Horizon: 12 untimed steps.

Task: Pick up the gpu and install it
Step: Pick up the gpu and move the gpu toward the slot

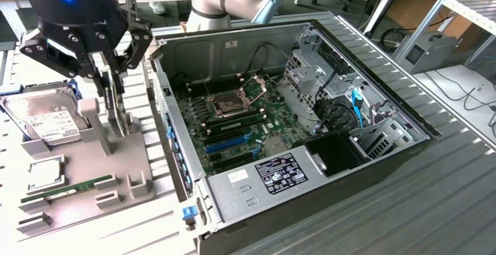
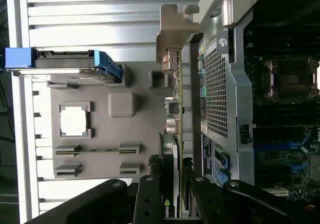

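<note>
Gpu (image 1: 118, 112) hangs upright, clamped between the jaws, bracket (image 2: 172, 33) end out to one side, over the grey tray (image 1: 143, 150). The tray carries a RAM stick (image 1: 66, 188), CPU (image 1: 45, 173) and hard drive (image 1: 46, 118). Just beside it on the counter (image 1: 434, 208) lies the open case (image 1: 225, 57), motherboard (image 1: 232, 121) showing.

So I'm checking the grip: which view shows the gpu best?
The wrist view: the gpu runs edge-on from the gripper, shut on it, out to its pale bracket. The exterior view shows it as a thin dark strip hanging below the gripper, above the grey tray, beside the open case.
</note>
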Tool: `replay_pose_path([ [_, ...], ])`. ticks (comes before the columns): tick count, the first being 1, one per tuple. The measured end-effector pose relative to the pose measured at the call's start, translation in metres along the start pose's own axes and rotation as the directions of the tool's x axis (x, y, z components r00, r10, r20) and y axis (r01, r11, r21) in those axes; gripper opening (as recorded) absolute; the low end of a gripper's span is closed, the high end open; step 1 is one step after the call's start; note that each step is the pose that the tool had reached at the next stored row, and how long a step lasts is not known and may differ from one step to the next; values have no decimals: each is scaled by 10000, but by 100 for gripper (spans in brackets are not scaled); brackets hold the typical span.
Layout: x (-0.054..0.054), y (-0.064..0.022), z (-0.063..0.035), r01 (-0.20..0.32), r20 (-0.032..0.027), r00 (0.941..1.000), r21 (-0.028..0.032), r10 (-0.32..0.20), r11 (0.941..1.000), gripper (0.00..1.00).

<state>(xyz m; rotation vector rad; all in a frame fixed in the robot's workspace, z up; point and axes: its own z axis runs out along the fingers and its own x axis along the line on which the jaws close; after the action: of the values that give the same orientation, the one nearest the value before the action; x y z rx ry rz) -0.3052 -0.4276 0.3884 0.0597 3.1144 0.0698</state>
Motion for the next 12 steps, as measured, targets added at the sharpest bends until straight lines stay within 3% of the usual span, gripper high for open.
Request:
replay_pose_path([
  [2,-7,13,-283,0,0,10000,0,0,10000,27],
  [4,-10,20,-423,0,1,10000,-1,0,10000,27],
  [7,-22,21,-425,0,-2,10000,2,0,10000,27],
  [12,-254,30,-418,0,-1,10000,1,0,10000,27],
])
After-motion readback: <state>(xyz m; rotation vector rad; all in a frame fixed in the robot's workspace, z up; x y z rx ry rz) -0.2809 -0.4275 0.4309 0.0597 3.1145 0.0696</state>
